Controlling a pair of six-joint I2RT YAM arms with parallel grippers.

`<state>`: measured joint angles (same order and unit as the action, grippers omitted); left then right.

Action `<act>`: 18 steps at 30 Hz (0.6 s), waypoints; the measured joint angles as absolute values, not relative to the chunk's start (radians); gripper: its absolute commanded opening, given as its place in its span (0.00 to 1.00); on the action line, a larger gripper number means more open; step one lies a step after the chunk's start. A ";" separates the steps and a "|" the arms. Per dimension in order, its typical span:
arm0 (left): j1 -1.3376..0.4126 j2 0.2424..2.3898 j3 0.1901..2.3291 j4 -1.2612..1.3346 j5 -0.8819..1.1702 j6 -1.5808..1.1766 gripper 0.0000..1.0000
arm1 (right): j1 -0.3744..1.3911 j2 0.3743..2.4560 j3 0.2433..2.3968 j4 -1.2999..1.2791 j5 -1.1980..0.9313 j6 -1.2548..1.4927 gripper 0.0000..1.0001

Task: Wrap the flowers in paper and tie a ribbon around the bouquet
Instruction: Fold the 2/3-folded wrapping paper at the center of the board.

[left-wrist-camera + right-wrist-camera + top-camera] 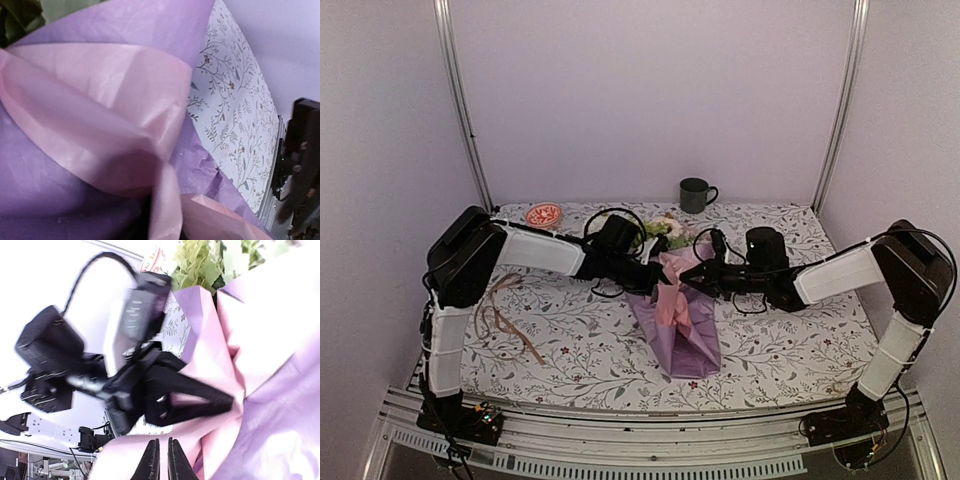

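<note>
The lilac-pink paper (685,335) lies folded into a cone at the middle of the table. The flowers (662,229) stick out of its far end, and their green leaves (200,265) show in the right wrist view. My left gripper (665,281) is shut on a fold of the paper (280,365), its fingertips pinched to a point (227,402). In the left wrist view the paper (100,100) covers the fingers. My right gripper (688,283) faces it across the fold, its jaws nearly together (163,460) just over the paper. The beige ribbon (500,320) lies loose at the left.
A dark green mug (696,195) stands at the back, and a small red dish (544,214) sits at the back left. The floral table cloth (580,335) covers the table. White walls close in three sides.
</note>
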<state>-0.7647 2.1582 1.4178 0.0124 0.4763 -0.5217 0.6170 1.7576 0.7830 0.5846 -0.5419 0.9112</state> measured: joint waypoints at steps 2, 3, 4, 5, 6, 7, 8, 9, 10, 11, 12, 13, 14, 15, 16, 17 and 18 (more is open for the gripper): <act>-0.766 2.191 1.441 -0.012 0.476 -0.514 0.00 | 0.602 1.684 0.730 0.581 -0.524 0.903 0.07; -0.766 2.205 1.454 -0.022 0.476 -0.508 0.00 | 0.590 1.652 0.702 0.575 -0.521 0.900 0.07; -0.767 2.213 1.463 -0.028 0.476 -0.505 0.00 | 0.580 1.633 0.684 0.566 -0.521 0.895 0.04; -0.768 2.217 1.470 -0.034 0.476 -0.503 0.00 | 0.565 1.622 0.673 0.543 -0.525 0.884 0.02; -0.768 2.218 1.473 -0.040 0.476 -0.502 0.00 | 0.553 1.627 0.676 0.515 -0.537 0.865 0.01; -0.768 2.218 1.476 -0.042 0.476 -0.501 0.00 | 0.547 1.639 0.682 0.496 -0.550 0.843 0.01; -0.769 2.218 1.477 -0.043 0.474 -0.501 0.00 | 0.546 1.659 0.697 0.466 -0.575 0.819 0.01; -0.769 2.218 1.477 -0.043 0.473 -0.501 0.00 | 0.546 1.688 0.717 0.439 -0.598 0.792 0.01; -0.770 2.218 1.477 -0.043 0.470 -0.501 0.00 | 0.553 1.718 0.738 0.413 -0.622 0.765 0.00; -0.770 2.218 1.477 -0.043 0.467 -0.501 0.00 | 0.562 1.741 0.752 0.392 -0.642 0.743 0.01; -0.770 2.217 1.477 -0.044 0.464 -0.500 0.00 | 0.579 1.765 0.767 0.368 -0.669 0.718 0.01; -0.770 2.217 1.477 -0.044 0.462 -0.500 0.00 | 0.597 1.784 0.775 0.349 -0.693 0.696 0.01; -0.770 2.217 1.477 -0.044 0.460 -0.500 0.00 | 0.614 1.797 0.779 0.334 -0.712 0.681 0.00; -0.770 2.216 1.477 -0.045 0.459 -0.500 0.00 | 0.626 1.808 0.779 0.323 -0.727 0.667 0.01; -0.771 2.214 1.477 -0.045 0.459 -0.500 0.00 | 0.637 1.823 0.779 0.310 -0.742 0.653 0.01; -0.771 2.210 1.477 -0.048 0.458 -0.500 0.00 | 0.642 1.839 0.780 0.303 -0.747 0.645 0.01; -0.772 2.206 1.477 -0.051 0.455 -0.500 0.00 | 0.646 1.863 0.783 0.299 -0.753 0.635 0.01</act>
<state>-0.7719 2.2055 1.4765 -0.0505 0.4553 -0.5003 0.6460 1.8629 0.7834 0.2993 -0.7528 0.6353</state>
